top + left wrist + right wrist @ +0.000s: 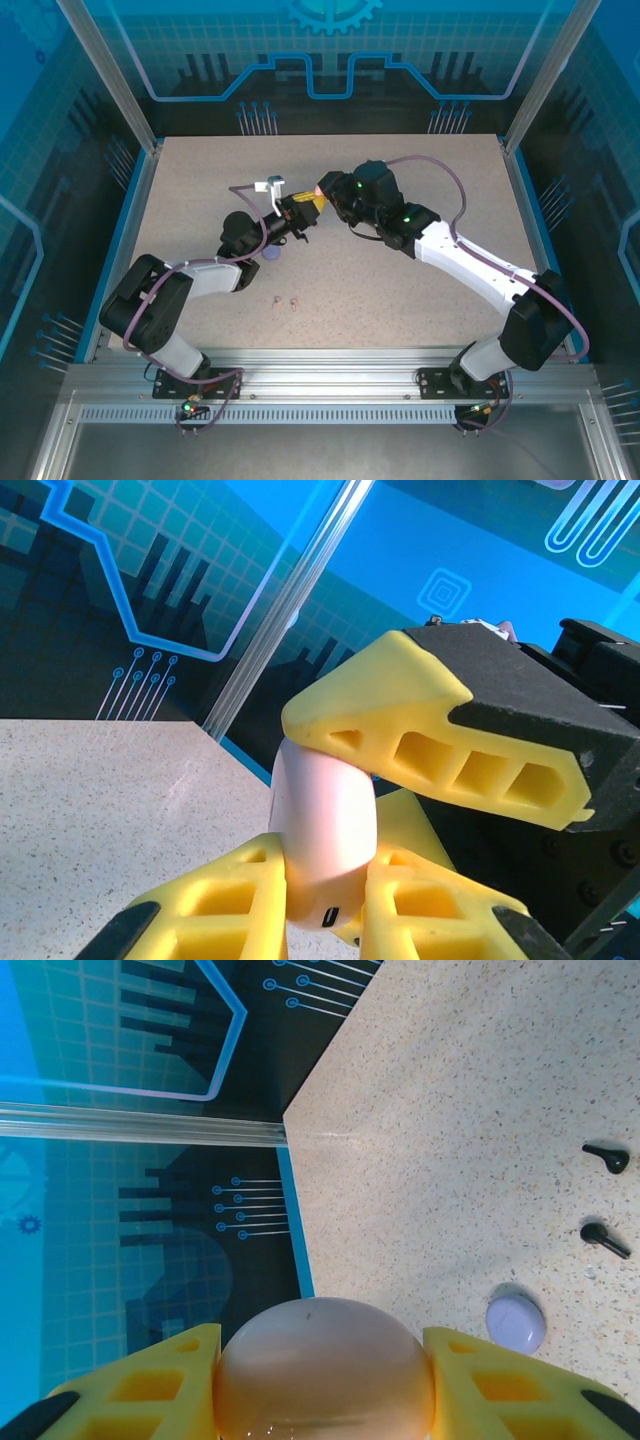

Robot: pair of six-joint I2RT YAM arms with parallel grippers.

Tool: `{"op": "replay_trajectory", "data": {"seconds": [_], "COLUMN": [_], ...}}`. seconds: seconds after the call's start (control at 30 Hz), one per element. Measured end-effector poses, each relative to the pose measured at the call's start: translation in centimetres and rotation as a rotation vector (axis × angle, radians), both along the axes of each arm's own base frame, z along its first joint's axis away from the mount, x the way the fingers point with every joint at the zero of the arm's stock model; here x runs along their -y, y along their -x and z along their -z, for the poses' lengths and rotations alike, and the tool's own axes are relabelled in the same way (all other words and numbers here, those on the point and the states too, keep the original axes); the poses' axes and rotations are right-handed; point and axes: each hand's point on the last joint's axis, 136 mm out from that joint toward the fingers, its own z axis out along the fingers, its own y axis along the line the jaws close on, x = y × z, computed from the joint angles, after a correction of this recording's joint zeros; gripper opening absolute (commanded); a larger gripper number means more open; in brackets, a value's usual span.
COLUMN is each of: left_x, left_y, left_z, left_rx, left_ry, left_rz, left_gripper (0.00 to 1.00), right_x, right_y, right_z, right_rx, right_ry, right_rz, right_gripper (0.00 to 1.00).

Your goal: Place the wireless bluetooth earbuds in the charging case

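A pale pink round charging case (325, 830) is held in the air over the middle of the table. My left gripper (325, 912) is shut on its lower part, with the charging port (332, 916) facing the camera. My right gripper (320, 1345) is shut on the same case (325, 1375) from the other side, and one of its fingers (430, 750) presses on top. Both grippers meet at mid-table (308, 205). Two black earbuds (607, 1157) (605, 1237) lie on the table. Two tiny earbuds (285, 299) lie near the front, their colour too small to tell.
A lavender round case (516, 1322) lies shut on the table, just below the left forearm (272, 256). The blue-edged table rim (295, 1240) and a glass wall with a metal post (290, 610) bound the workspace.
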Motion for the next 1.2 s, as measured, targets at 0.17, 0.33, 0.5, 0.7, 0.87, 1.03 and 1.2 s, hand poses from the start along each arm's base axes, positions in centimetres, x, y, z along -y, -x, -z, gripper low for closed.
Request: {"op": "replay_trajectory", "data": {"seconds": [0.17,0.33,0.5,0.7,0.87,1.03,1.2], "left_x": [-0.1,-0.2,0.3,0.7,-0.1,-1.4,-2.1], "left_y": [0.0,0.0,0.8,1.7,1.4,0.8,0.6], "left_z": [-0.5,-0.8,-1.3,-2.1,-2.6,-2.5,-2.0], "left_rx": [0.008,0.007,0.005,0.003,-0.007,-0.032,-0.063], "left_ry": [0.004,0.005,0.025,0.061,0.09,0.103,0.108], "left_rz": [-0.003,-0.005,0.033,0.083,0.086,0.079,0.089], "left_gripper": [0.0,0.0,0.0,0.0,0.0,0.0,0.0], "right_x": [-0.1,-0.1,-0.1,1.7,6.0,9.8,9.9], "right_y": [-0.1,-0.1,0.0,0.2,0.3,0.3,0.5], "right_z": [-0.4,-0.7,-0.8,-1.0,-1.9,-2.2,-2.2], "right_rx": [0.001,0.002,0.002,0.01,0.058,0.137,0.274], "right_ry": [-0.026,-0.04,-0.053,-0.054,-0.01,0.093,0.254], "right_rz": [-0.015,-0.023,-0.041,-0.033,0.023,0.036,-0.106], "right_gripper": [0.33,0.47,0.68,0.79,0.8,0.79,0.77]}}
